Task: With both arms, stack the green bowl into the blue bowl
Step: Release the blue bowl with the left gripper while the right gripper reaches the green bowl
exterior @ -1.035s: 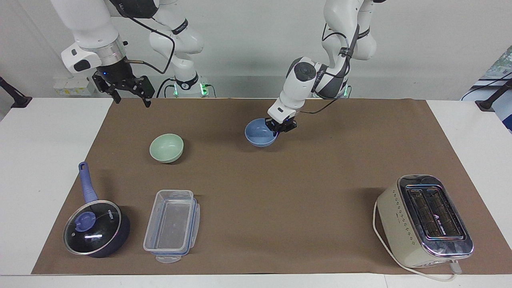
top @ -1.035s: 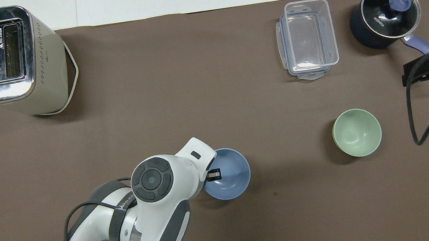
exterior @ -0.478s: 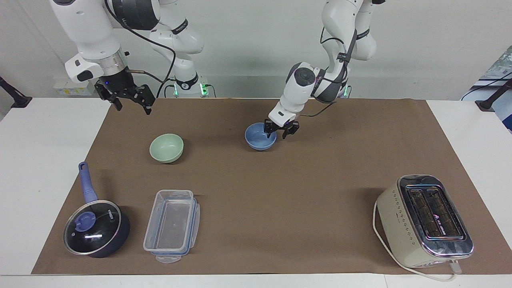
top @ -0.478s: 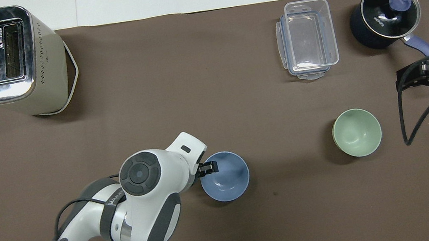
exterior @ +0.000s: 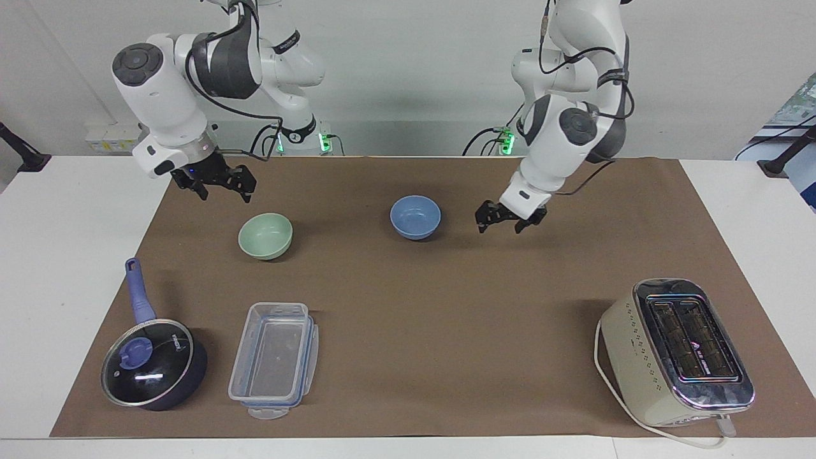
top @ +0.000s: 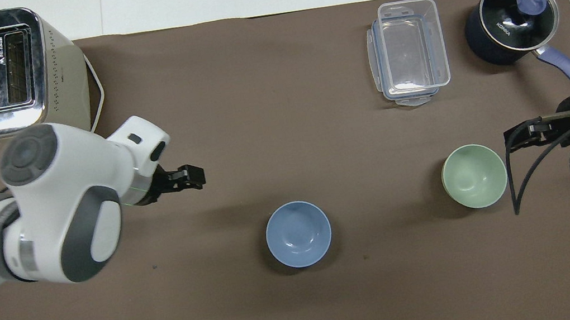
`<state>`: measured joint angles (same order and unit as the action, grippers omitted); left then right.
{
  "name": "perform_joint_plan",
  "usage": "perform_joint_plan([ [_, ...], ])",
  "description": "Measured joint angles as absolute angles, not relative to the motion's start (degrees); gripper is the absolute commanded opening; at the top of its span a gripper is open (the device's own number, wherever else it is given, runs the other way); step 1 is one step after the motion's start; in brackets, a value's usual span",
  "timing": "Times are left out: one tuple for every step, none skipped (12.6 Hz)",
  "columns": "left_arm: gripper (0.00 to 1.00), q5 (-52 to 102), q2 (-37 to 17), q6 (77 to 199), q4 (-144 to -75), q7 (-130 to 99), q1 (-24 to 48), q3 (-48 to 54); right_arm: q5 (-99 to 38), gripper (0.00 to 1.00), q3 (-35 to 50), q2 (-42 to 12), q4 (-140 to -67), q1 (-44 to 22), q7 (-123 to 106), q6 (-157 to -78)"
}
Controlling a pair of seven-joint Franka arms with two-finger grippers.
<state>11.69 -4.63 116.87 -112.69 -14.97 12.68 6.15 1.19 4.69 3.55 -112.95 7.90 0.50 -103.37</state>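
2 white robot arms work over a tabletop (exterior: 89, 210) covered by a brown mat (exterior: 446, 306).

Nearest the robots, the left gripper (exterior: 509, 218) hangs in the air over bare mat, beside the blue bowl (exterior: 415, 216) and apart from it, toward the left arm's end of the tabletop. Its fingers are spread and hold nothing. From overhead the left gripper (top: 181, 178) shows past the arm's white wrist, with the blue bowl (top: 298, 233) well clear of it.

The right gripper (exterior: 215, 180) hangs over the mat close to the green bowl (exterior: 265, 236), toward the right arm's end, without touching it. Its fingers are also spread and empty. Overhead, the right gripper (top: 533, 132) sits just beside the green bowl (top: 474, 176).

The 2 bowls stand upright and empty on the mat, well apart from each other. The blue bowl is near the middle of the mat; the green bowl is toward the right arm's end and slightly farther from the robots. They are not stacked.

Farther from the robots, a clear plastic container (exterior: 274, 359) lies upside down on its lid. Beside it, at the right arm's end, stands a dark blue saucepan (exterior: 153, 362) with a glass lid and a lilac handle. A cream and chrome toaster (exterior: 677, 352) with 2 slots stands at the left arm's end, its cord looped around its base.
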Motion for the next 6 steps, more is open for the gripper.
perform_joint_plan([
  [1.0,11.3,-4.6,114.5,-110.7,-11.7,9.6,6.1,1.2,1.0,4.7,3.7,-115.9,8.5,-0.6,-106.5],
  [1.0,11.1,-4.5,112.0,-108.6,-8.7,6.8,6.0,1.2,1.0,4.6,3.7,-119.1,8.9,-1.7,-110.3],
  [1.0,10.4,-4.5,109.1,-106.3,-5.7,4.2,6.0,1.2,1.0,4.6,3.7,-122.5,9.2,-2.4,-114.4],
  [1.0,9.0,-4.4,106.2,-103.8,-3.1,2.2,6.0,1.2,1.0,4.6,3.7,-125.8,9.3,-2.7,-118.3],
  [1.0,7.2,-4.3,103.6,-101.3,-1.5,0.7,5.9,1.2,1.0,4.6,3.6,-128.4,9.3,-2.7,-121.0],
  [1.0,5.6,-4.2,101.4,-98.9,-0.8,-0.3,5.9,1.2,1.0,4.6,3.4,-130.3,9.7,-3.1,-123.1],
])
